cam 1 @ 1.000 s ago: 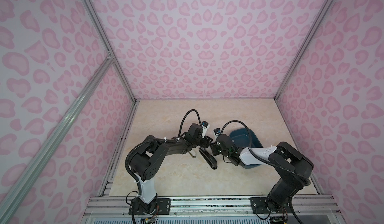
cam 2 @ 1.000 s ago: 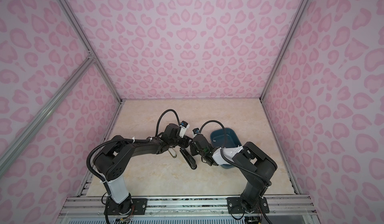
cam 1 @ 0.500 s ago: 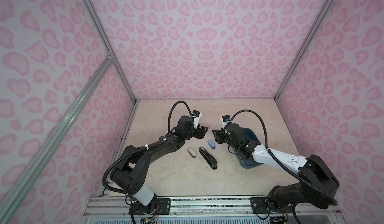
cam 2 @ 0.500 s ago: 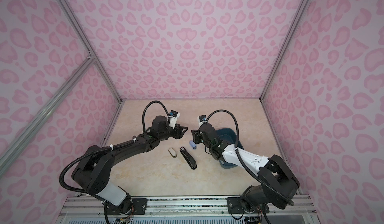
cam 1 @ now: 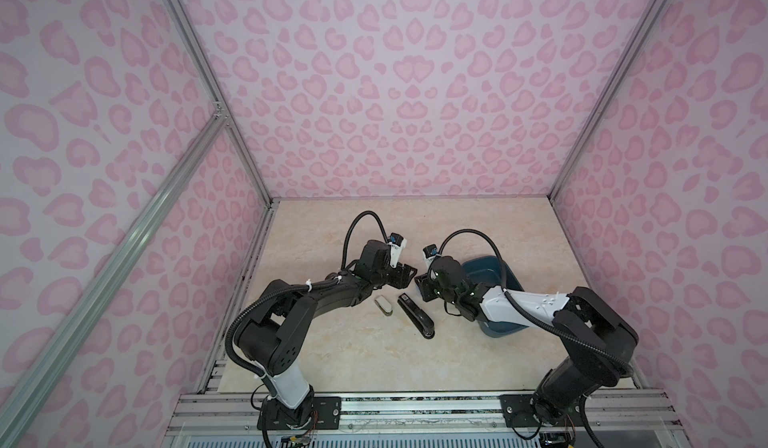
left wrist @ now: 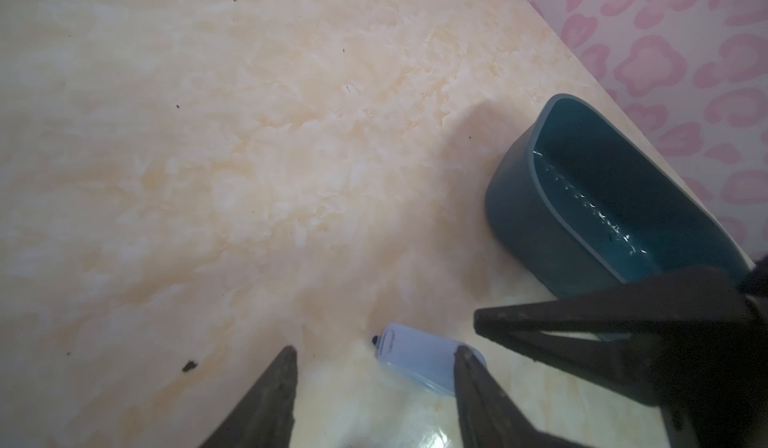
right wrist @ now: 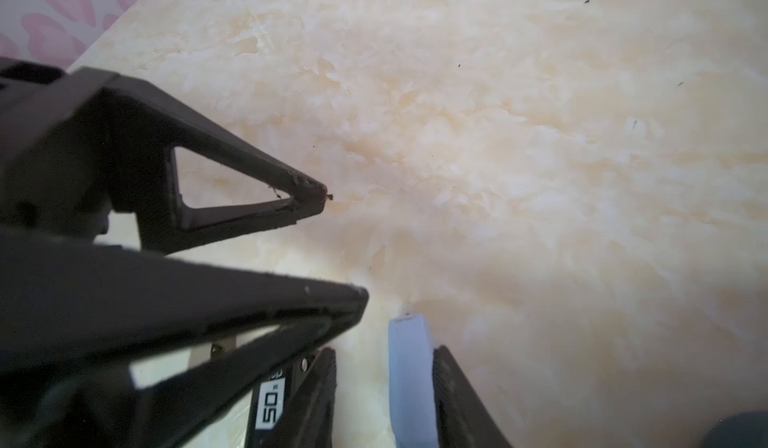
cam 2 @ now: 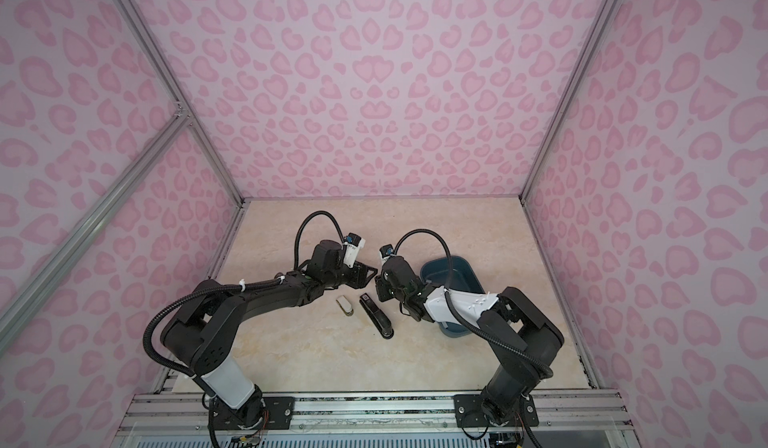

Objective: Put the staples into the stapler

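Three staplers lie on the tabletop (cam 1: 332, 363): the black stapler (cam 1: 415, 315), the white stapler (cam 1: 383, 304) just beside it, and the pale blue stapler (left wrist: 415, 361), which lies below the fingers of the right claw (right wrist: 384, 350). That claw is partly open, above it without touching it, not clamped. The left claw (left wrist: 374, 350) is wide and empty. No staples can be made out, even in the teal bin (left wrist: 519, 201); loading looks wholly undone

Soft even light, blurry wrist views
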`<state>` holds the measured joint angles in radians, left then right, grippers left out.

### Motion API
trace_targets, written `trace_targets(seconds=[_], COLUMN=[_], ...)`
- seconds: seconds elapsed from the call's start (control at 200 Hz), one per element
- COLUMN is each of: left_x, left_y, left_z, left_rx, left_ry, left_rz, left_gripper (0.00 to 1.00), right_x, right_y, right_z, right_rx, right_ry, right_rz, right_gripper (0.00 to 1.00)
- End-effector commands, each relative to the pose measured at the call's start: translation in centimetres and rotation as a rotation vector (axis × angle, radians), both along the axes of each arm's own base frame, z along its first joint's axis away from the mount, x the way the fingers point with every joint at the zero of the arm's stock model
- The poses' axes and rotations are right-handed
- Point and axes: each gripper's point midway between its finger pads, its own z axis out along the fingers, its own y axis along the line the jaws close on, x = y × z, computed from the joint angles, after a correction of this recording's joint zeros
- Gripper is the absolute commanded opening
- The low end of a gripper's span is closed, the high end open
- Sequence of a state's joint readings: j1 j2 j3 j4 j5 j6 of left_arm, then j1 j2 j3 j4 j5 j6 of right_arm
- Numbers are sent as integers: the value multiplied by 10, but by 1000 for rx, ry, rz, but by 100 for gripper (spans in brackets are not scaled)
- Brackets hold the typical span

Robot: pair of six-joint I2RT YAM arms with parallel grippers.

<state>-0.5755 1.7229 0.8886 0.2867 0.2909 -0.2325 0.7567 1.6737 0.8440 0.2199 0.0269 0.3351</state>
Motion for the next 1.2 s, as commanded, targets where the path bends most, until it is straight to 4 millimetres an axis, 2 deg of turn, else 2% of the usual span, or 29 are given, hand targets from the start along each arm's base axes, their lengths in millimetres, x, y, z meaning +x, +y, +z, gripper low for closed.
trace_targets(seconds=[0.0, 0.115, 0.25, 0.38, 0.545, 0.64, 0.885, 1.06, 1.2], left_x=[5, 6, 1, 0, 2, 3, 7, 9, 8], left_y=[-11, -14, -20, -23, -24, -25, -25, -24, -25], left_z=[5, -5, -27, -40, -40, -33, -18, -9, -5], left_rx=[-24, -11, 6, 21, 24, 15, 9, 5, 1], left_ry=[-30, -16, 14, 37, 37, 28, 8, -6, -11], left_rz=[-33, -41, -60, -64, -65, -66, -59, -60, -62], left_gripper=[61, 61, 61, 60, 60, 60, 60, 60, 60], right_x=[6, 3, -11, -22, -21, -14, 7, 7, 5], right_y=[3, 2, -7, -13, -13, -8, 0, 3, -1], right_z=[-14, -44, -91, -110, -96, -78, -33, -18, -15], right_rx=[-26, -57, -85, -79, -58, -38, 13, 33, 31], right_ry=[-10, 25, 82, 112, 81, 57, 15, -2, -5], right_rz=[1, 0, -13, -28, -32, -32, -48, -34, -37], right_gripper=[37, 31, 26, 24, 26, 31, 38, 43, 44])
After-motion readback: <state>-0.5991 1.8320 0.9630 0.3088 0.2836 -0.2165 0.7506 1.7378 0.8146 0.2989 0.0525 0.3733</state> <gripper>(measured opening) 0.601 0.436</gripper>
